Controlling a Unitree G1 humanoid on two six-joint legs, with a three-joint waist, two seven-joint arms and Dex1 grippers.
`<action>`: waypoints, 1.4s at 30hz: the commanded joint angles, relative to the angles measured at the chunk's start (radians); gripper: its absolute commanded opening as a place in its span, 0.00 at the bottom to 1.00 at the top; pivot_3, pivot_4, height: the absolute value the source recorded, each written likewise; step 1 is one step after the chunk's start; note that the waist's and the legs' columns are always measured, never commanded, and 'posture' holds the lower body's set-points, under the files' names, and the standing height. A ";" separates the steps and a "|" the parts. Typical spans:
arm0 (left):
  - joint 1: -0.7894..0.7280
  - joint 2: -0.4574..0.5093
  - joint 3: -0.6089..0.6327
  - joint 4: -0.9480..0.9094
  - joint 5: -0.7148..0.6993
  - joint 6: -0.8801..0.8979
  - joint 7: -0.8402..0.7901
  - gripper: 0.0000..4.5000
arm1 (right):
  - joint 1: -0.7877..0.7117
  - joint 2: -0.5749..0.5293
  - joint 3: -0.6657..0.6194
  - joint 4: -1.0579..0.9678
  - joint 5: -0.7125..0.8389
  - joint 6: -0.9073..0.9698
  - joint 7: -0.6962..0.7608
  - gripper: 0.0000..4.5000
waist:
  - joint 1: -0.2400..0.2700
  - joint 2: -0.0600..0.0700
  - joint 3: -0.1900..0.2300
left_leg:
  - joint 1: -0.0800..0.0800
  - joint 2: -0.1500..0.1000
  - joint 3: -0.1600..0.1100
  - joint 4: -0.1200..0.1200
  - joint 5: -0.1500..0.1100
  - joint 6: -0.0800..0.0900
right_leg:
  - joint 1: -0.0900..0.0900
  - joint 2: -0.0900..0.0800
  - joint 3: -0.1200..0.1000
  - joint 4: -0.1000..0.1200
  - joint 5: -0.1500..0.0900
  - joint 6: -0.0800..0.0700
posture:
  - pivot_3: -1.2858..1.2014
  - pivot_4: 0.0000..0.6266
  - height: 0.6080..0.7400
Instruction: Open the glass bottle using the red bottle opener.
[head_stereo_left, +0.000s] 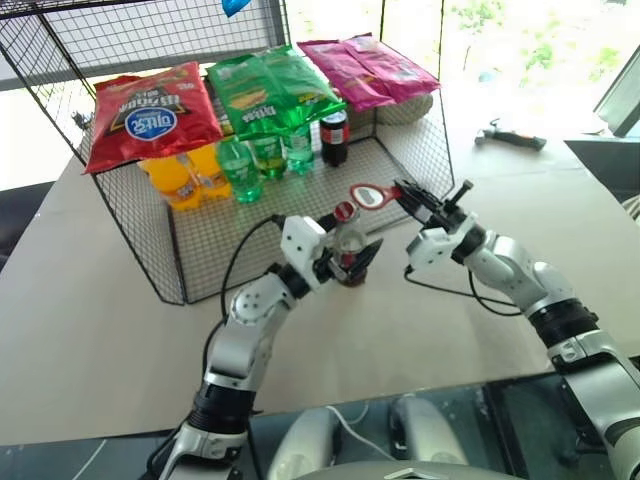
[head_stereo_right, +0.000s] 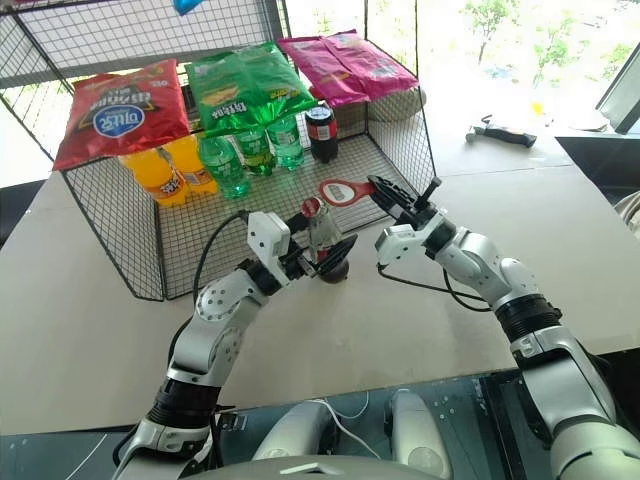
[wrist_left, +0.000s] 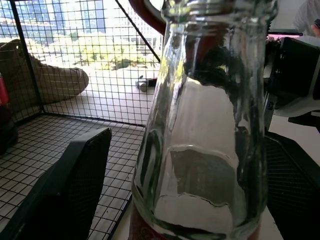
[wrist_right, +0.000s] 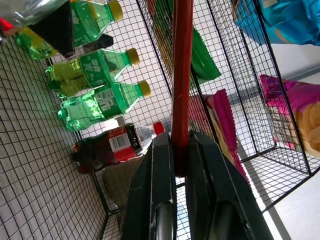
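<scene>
While the red cap is on the glass bottle (head_stereo_left: 349, 243), the job is not done yet, but I think it is close to the main step. The bottle stands on the table (head_stereo_left: 90, 330) just in front of the wire rack (head_stereo_left: 190, 250). The left gripper (head_stereo_left: 352, 258) is around its lower part with its fingers spread wide, one on each side, so it looks like it is not squeezing the bottle now. The right gripper (head_stereo_left: 408, 196) is shut tight on the handle of the red bottle opener (head_stereo_left: 372, 195). The ring end of the opener is up near the cap, just beside it, not hooked on. What is left, I think, is to slip the ring over the cap and pull up. The glass bottle has a little dark drink at the bottom. Inside the wire rack stand orange drink bottles (head_stereo_left: 180, 178), green plastic bottles (head_stereo_left: 262, 160) and a squat dark bottle (head_stereo_left: 334, 135). Chip bags (head_stereo_left: 150, 112) lie on top of the rack.
</scene>
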 joint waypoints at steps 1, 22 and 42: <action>0.002 -0.001 0.000 -0.043 -0.001 -0.014 0.001 0.96 | -0.004 -0.008 -0.014 -0.037 0.010 -0.009 0.000 0.00 | 0.000 0.000 0.000 | 0.000 0.000 0.000 0.000 0.000 0.000 | 0.000 0.000 0.000 0.000 0.000 0.000 | 0.52 0.24 0.96; 0.036 0.033 0.010 -0.147 -0.013 0.026 0.002 0.96 | 0.004 -0.023 -0.062 0.018 0.077 0.026 -0.007 0.00 | 0.000 0.000 0.000 | 0.000 0.000 0.000 0.000 0.000 0.000 | 0.000 0.000 0.000 0.000 0.000 0.000 | 0.52 0.24 0.96; 0.280 0.156 0.113 -0.270 -0.035 0.036 0.000 0.96 | 0.334 0.000 -0.161 -0.234 0.709 0.395 0.485 0.00 | 0.002 0.002 0.004 | -0.002 0.001 -0.001 -0.001 -0.001 0.002 | 0.000 -0.001 -0.001 -0.003 0.000 0.000 | 0.52 0.24 0.96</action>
